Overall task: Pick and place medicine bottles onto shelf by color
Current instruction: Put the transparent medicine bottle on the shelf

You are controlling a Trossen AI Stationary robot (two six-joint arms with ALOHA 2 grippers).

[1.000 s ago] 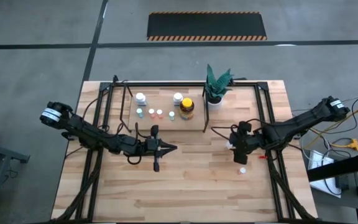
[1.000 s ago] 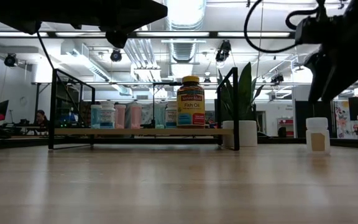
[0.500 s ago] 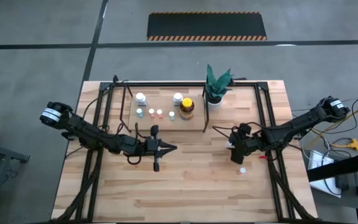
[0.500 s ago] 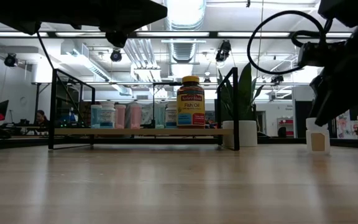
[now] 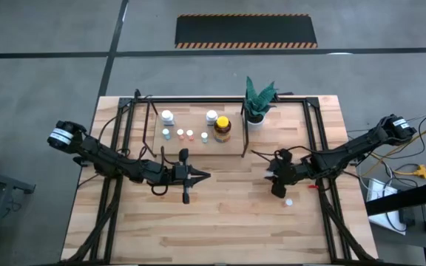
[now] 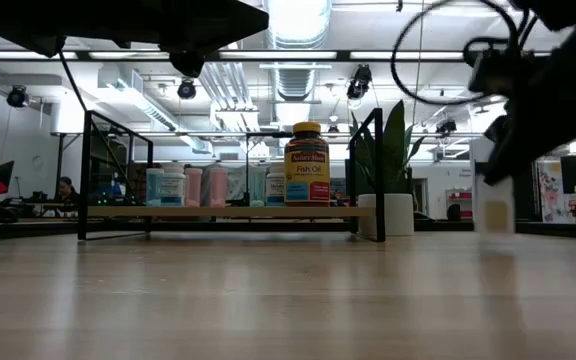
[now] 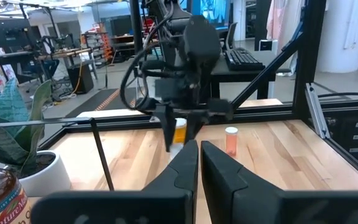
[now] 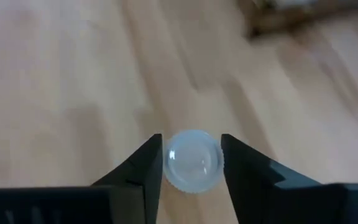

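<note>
One white-capped bottle (image 8: 192, 160) sits pinched in my right pincer (image 8: 191, 163); left pincer (image 7: 199, 163) narrow, idle. Thin grip: I judge a swing could drop it on the counter (image 5: 220, 214)

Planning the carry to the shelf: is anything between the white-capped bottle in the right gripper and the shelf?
The right gripper holds the white-capped bottle above bare table. Between it and the shelf stands the shelf's black end frame; the potted plant sits beyond that corner. The front edge looks open.
</note>
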